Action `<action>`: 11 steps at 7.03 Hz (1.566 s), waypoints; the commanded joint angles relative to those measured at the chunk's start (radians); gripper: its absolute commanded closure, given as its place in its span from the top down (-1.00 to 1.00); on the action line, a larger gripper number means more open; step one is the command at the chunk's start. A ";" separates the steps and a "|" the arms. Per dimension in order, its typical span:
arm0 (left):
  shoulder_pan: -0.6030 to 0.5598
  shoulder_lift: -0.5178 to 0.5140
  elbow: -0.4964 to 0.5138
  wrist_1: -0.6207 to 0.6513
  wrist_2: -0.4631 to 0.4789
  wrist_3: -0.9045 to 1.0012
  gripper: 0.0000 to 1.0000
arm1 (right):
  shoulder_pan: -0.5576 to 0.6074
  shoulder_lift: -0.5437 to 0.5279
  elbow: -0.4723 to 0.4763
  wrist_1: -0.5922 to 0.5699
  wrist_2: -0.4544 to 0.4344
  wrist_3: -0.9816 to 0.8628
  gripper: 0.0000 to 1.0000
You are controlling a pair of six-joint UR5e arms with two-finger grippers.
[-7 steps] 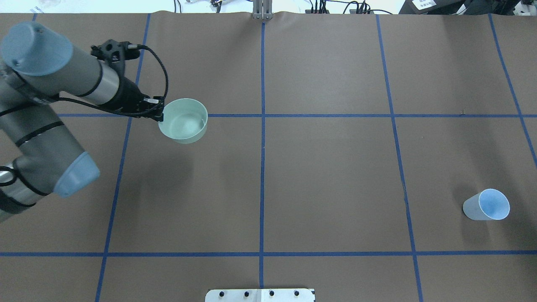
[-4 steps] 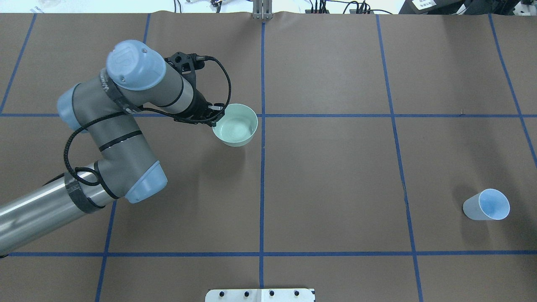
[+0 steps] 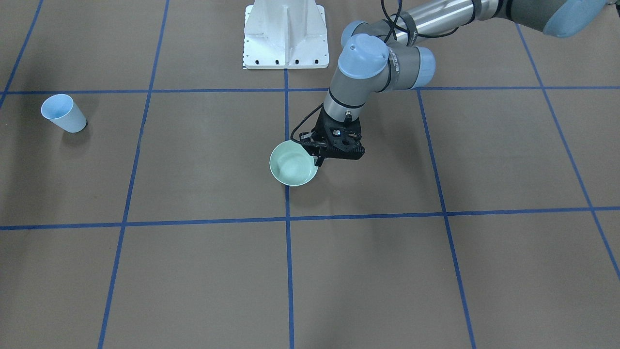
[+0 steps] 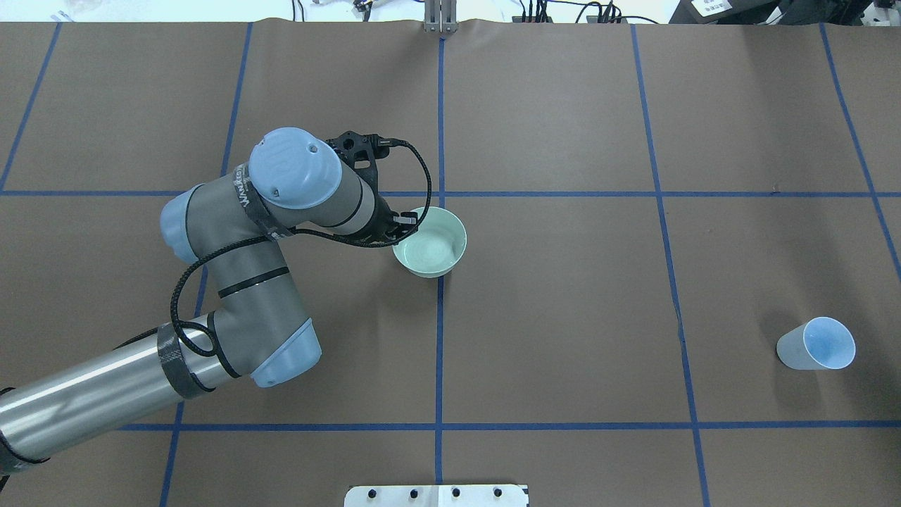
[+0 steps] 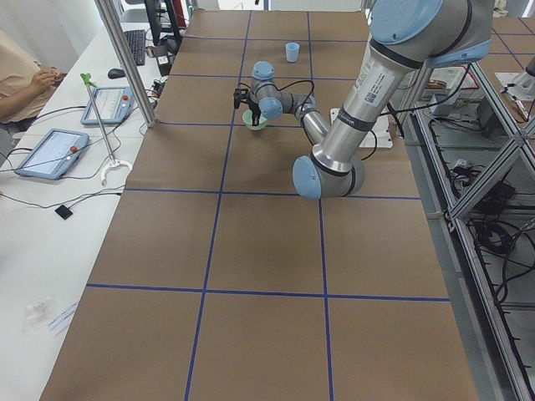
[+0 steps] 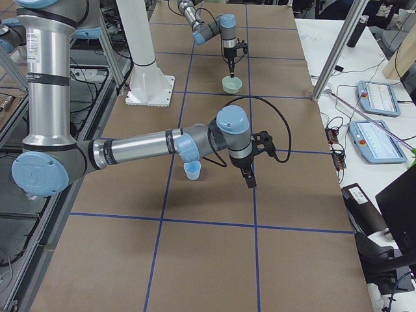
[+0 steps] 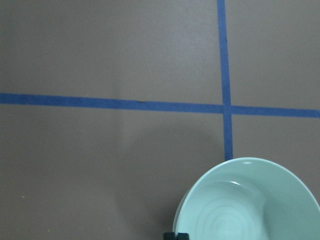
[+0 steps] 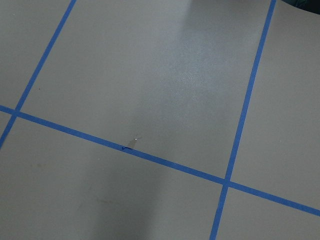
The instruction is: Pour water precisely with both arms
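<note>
Brown paper crossed by a blue tape grid covers the worktop (image 4: 563, 317). The left arm (image 4: 246, 282) reaches to its middle, its tool (image 4: 404, 224) pointing down and clamped on the rim of a mint-green bowl (image 4: 440, 243). The bowl's mouth faces up and its axis stands upright. No water shows at the bottom. A second ago the bowl hung far to the robot's left; now it lies over the centre tape line, nearer the robot. The pale blue cup (image 4: 816, 343) stands mouth up on the right, unmoved. The right arm (image 6: 162, 143) hangs beside it; whether its tool (image 6: 251, 184) is apart or together cannot be told.
</note>
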 commanded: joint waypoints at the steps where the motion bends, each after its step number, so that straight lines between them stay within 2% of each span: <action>1: 0.022 -0.008 0.016 -0.001 0.027 -0.001 -0.88 | 0.000 -0.001 0.000 0.000 0.002 0.000 1.00; 2: 0.031 -0.011 0.016 -0.001 0.027 -0.001 -0.63 | 0.000 -0.001 -0.001 0.000 0.000 0.000 1.00; 3: 0.032 -0.009 0.012 -0.001 0.029 -0.001 0.09 | 0.000 -0.001 0.000 0.000 0.002 0.000 1.00; 4: 0.028 -0.009 -0.001 0.000 0.062 -0.001 0.99 | 0.000 -0.001 0.000 0.000 0.000 0.000 1.00; 5: 0.003 0.000 -0.042 0.009 0.058 0.014 1.00 | 0.000 -0.001 0.000 0.000 0.000 0.000 1.00; 6: -0.061 0.033 -0.091 0.061 -0.023 0.064 1.00 | 0.000 0.001 0.006 -0.003 0.000 0.014 1.00; 7: -0.126 0.084 -0.196 0.182 -0.089 0.176 1.00 | 0.000 0.001 0.015 -0.002 0.002 0.068 1.00; 8: -0.169 0.206 -0.350 0.245 -0.095 0.303 1.00 | 0.000 -0.001 0.038 0.001 0.014 0.156 0.99; 9: -0.268 0.353 -0.461 0.270 -0.171 0.453 1.00 | 0.000 -0.021 0.084 -0.002 0.040 0.222 0.99; 10: -0.389 0.470 -0.476 0.263 -0.269 0.635 1.00 | -0.009 -0.036 0.130 -0.003 0.049 0.289 0.99; 11: -0.522 0.565 -0.469 0.264 -0.330 0.866 1.00 | -0.052 -0.048 0.185 -0.005 0.049 0.384 0.99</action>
